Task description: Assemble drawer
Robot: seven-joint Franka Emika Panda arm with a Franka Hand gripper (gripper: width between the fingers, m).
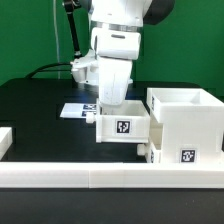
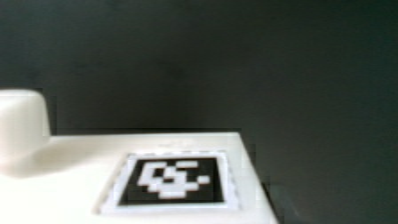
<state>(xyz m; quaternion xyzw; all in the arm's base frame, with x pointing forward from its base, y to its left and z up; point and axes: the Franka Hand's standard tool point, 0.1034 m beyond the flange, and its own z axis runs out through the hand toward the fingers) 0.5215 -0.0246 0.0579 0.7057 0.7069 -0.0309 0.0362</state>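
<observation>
So the biggest thing here is the black table (image 1: 40, 110), with a long low white wall (image 1: 100, 178) running along the near edge. On the exterior view's right sits the case (image 1: 186, 122), a big white open-topped box with a tag on its front, right up against that wall. Just beside it, toward the exterior view's left, is a tray (image 1: 124, 124), smaller, also white and tagged on the front. It looks like it's touching the case or nearly so, can't tell for sure. A second small white piece (image 1: 5, 140) pokes in at the far left edge, well apart from the rest.

The arm comes straight down over the tray, and the gripper (image 1: 110, 105) is down at the tray's left rim. The gripper is nearly shut, most likely clamped on the tray. The marker board (image 1: 78, 109) lies flat behind the tray.

Wrist view is blurry: a white surface (image 2: 107, 150) with a tag on it against the dark table, plus a rounded white lump (image 2: 18, 125).
</observation>
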